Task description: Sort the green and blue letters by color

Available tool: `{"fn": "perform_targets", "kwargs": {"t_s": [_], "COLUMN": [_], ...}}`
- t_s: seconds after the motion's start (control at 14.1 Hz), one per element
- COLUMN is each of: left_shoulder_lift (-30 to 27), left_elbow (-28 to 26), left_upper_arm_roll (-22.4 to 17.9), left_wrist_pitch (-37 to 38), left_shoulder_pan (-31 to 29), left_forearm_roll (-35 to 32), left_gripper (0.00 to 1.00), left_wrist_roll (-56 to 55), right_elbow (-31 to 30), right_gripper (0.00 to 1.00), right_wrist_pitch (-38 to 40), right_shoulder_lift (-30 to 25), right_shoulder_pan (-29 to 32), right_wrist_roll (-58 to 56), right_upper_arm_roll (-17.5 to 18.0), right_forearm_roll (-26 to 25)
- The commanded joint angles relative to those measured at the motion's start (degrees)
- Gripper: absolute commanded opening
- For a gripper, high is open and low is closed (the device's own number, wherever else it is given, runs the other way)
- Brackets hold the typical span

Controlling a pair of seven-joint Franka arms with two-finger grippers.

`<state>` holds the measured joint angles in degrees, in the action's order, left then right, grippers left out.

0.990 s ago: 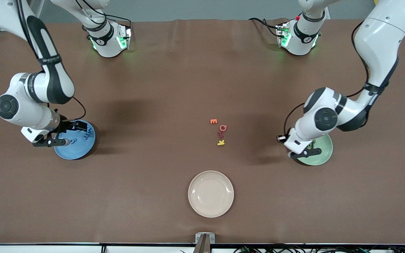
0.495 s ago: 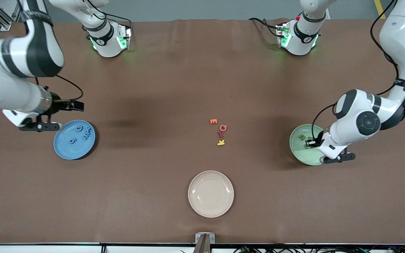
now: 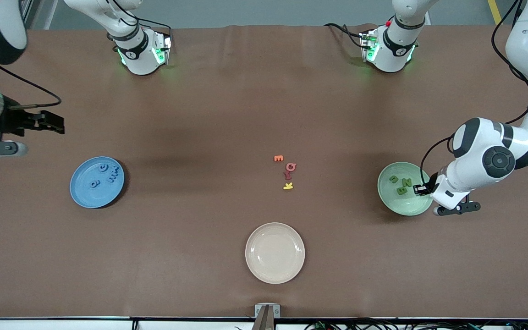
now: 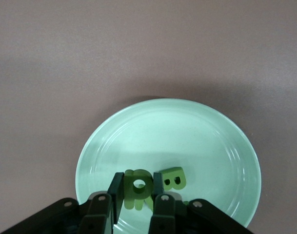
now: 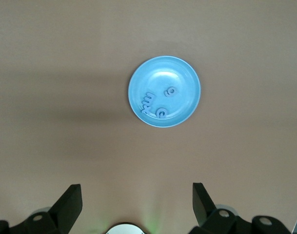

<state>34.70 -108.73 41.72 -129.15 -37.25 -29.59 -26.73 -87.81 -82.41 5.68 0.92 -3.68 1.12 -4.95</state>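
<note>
The blue plate (image 3: 97,182) near the right arm's end of the table holds blue letters (image 3: 105,175) — a G, a 6 and an E are readable in the right wrist view (image 5: 159,101), and I can't make out a fourth. The green plate (image 3: 388,200), toward the left arm's end, holds green letters (image 3: 401,185): a P, an N and a B show from the front, all lying flat.

The left gripper (image 4: 137,201) hangs low over the green plate, at the edge nearest the left arm's end, its fingers (image 4: 115,194) pinched close together on a green letter; the B lies just past the tips. The right gripper (image 5: 137,201) is up in the air above the table's edge at its own end, well apart from the blue plate, jaws spread wide and empty.

A cream plate (image 3: 275,252) sits bare, nearer the front camera than the green plate and toward the table's middle. The table (image 3: 227,105) is covered in brown cloth. Between the blue and green plates lie an orange letter (image 3: 278,158), two red letters (image 3: 289,170) and a yellow K (image 3: 288,186), in a short line, touching no plate.
</note>
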Motion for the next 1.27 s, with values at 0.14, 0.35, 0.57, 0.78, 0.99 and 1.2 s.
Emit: {"fn": "perform_targets", "kwargs": {"t_s": [0.14,0.35,0.57,0.78,0.99,1.2], "left_shoulder_lift": [4.32,5.28,5.81,6.08,5.99,5.64], "left_elbow": [2.73,3.34,3.35,3.34,3.34,3.26], "left_upper_arm_roll": [0.29,0.2,-0.59,-0.59,-0.5,-0.5], "left_wrist_pitch": [0.21,0.04,-0.49,-0.4,-0.4,-0.05], "left_shoulder_pan": [0.24,0.42,0.95,0.77,0.68,0.77], "left_forearm_roll": [-4.32,-4.68,-5.9,-6.97,-6.88,-6.88], "left_gripper": [0.14,0.16,0.18,0.38,0.49,0.51], "left_wrist_roll": [0.18,0.18,0.27,0.53,0.45,0.36], "right_elbow": [5.63,7.38,8.54,8.01,8.1,7.92], "right_gripper": [1.0,1.0,1.0,1.0,1.0,1.0], "right_wrist_pitch": [5.24,5.07,5.15,6.55,7.7,9.19], "right_shoulder_lift": [1.26,1.78,2.23,2.05,1.61,1.18], "right_shoulder_pan": [3.91,3.83,3.74,3.48,3.83,4.0], "right_wrist_roll": [-0.63,-0.63,-0.63,-0.45,-1.23,-1.33], "right_upper_arm_roll": [0.37,0.46,0.55,0.72,0.55,0.46], "right_forearm_roll": [1.42,2.67,2.75,3.36,3.45,3.54]}}
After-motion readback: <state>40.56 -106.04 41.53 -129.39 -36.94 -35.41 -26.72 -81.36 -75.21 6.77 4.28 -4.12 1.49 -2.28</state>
